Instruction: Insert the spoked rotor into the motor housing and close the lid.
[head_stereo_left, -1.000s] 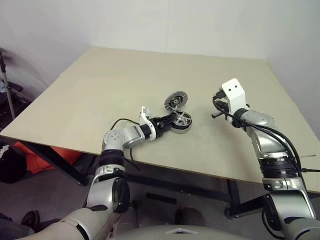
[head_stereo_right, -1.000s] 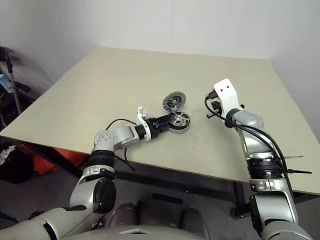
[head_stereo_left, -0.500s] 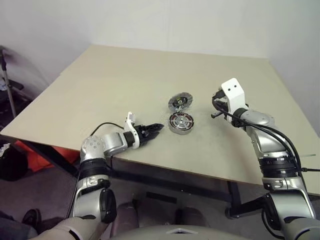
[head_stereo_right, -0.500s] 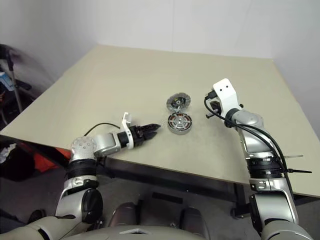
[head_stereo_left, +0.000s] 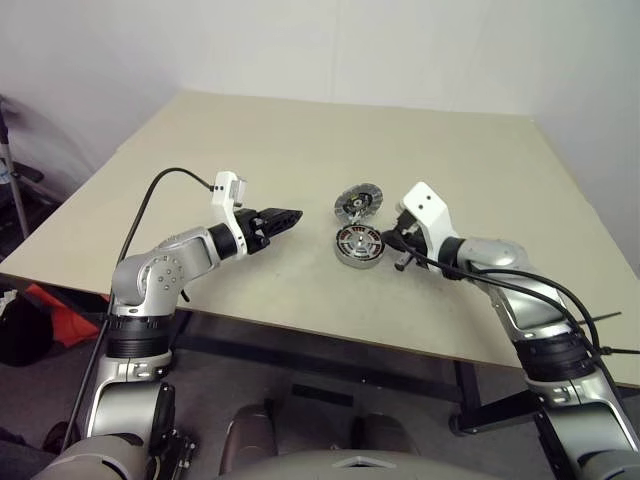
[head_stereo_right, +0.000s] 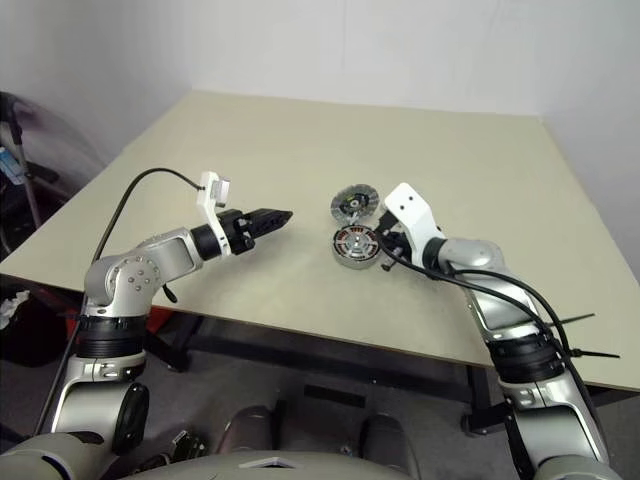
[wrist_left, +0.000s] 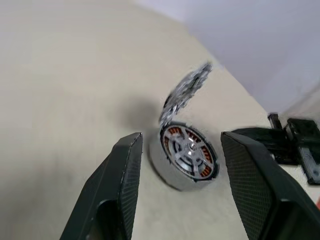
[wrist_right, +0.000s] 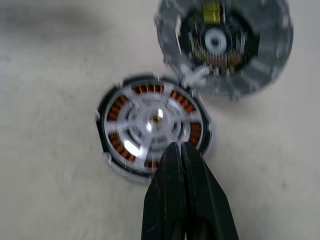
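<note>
The shiny silver spoked rotor (wrist_right: 154, 120) sits inside the copper-wound round motor housing (head_stereo_left: 359, 246) on the beige surface (head_stereo_left: 300, 150). Touching it leans the dark ribbed lid (head_stereo_left: 358, 201). Left hand (head_stereo_left: 285, 218) gapes empty; right hand (wrist_right: 181, 165) is pinched closed beside the housing.

Beige table (head_stereo_left: 250, 140): motor housing (head_stereo_left: 359, 246) with spoked rotor (wrist_right: 152, 121) seated inside, lid (head_stereo_left: 358, 201) leaning just behind it.

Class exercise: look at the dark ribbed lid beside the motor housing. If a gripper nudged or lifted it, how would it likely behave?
The lid looks rigid metal, so it probably won't flex. It seems propped at a tilt against the motor housing, so a nudge may tip it flat. Round, so on edge it could roll.
</note>
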